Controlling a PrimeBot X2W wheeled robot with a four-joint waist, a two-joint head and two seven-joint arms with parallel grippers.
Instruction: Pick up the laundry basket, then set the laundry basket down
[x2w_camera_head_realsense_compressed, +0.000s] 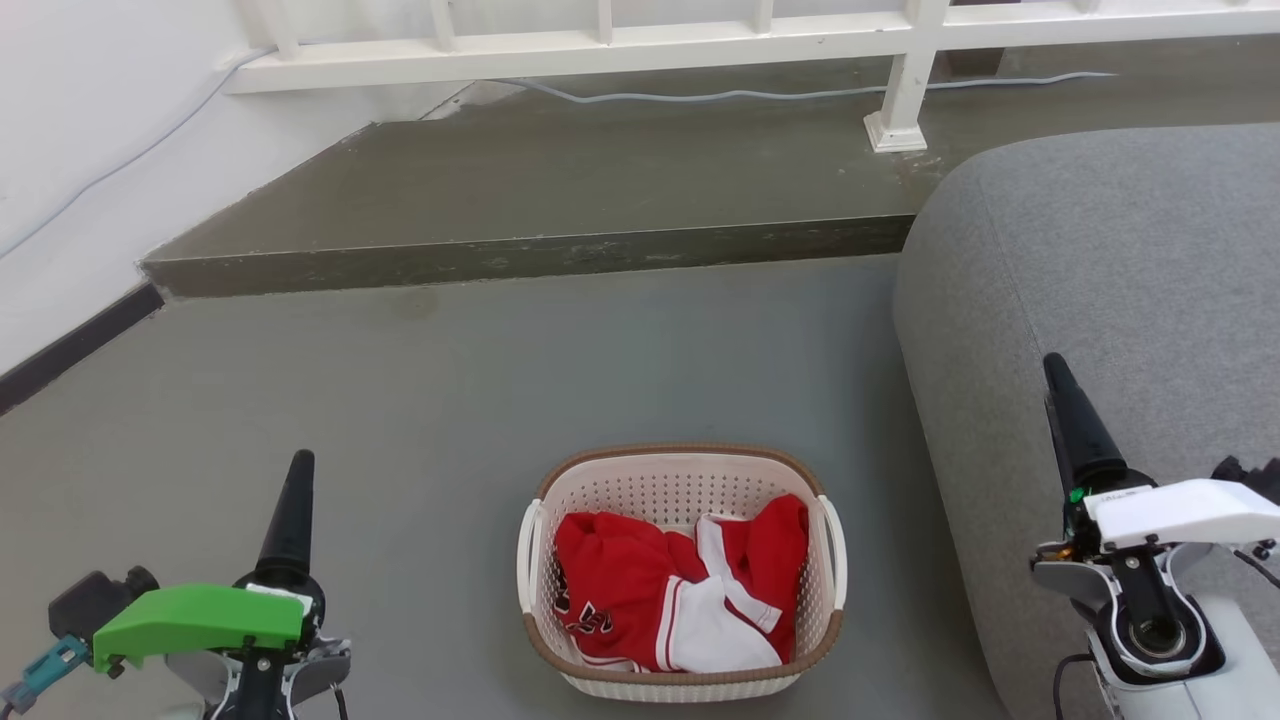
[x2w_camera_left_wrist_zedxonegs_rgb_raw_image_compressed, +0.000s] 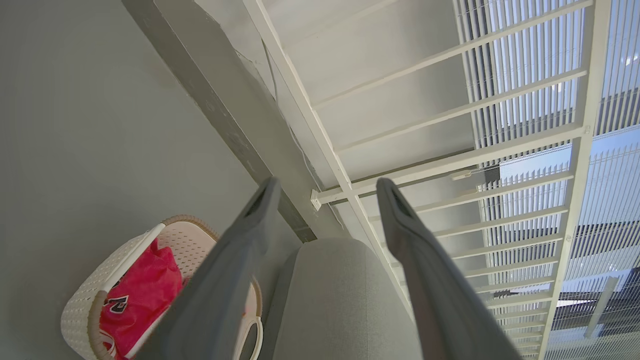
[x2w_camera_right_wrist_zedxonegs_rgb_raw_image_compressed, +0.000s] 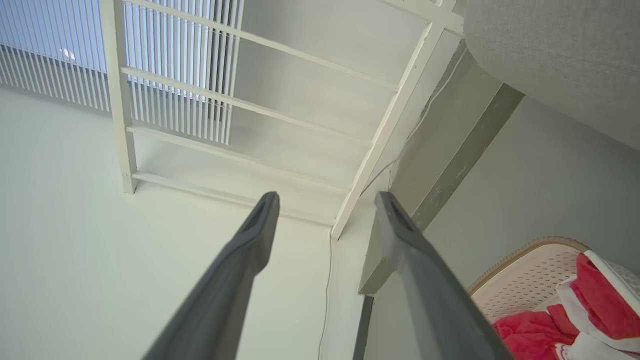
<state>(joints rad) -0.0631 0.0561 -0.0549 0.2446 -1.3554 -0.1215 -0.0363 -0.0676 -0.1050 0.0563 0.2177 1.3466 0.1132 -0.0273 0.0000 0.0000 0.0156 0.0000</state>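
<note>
The laundry basket (x2w_camera_head_realsense_compressed: 680, 487), holding red-and-white clothing (x2w_camera_head_realsense_compressed: 620, 580), stands on the floor (x2w_camera_head_realsense_compressed: 500, 380) beside the sofa (x2w_camera_head_realsense_compressed: 1100, 250). Left end effector (x2w_camera_left_wrist_zedxonegs_rgb_raw_image_compressed: 327, 187) and right end effector (x2w_camera_right_wrist_zedxonegs_rgb_raw_image_compressed: 327, 200): fingers parted, empty.

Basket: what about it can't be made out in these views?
Head view: bottom of the basket, hidden under the clothes.
Left wrist view: its middle, behind a finger of the left hand.
Right wrist view: most of it, cut off by the corner.
</note>
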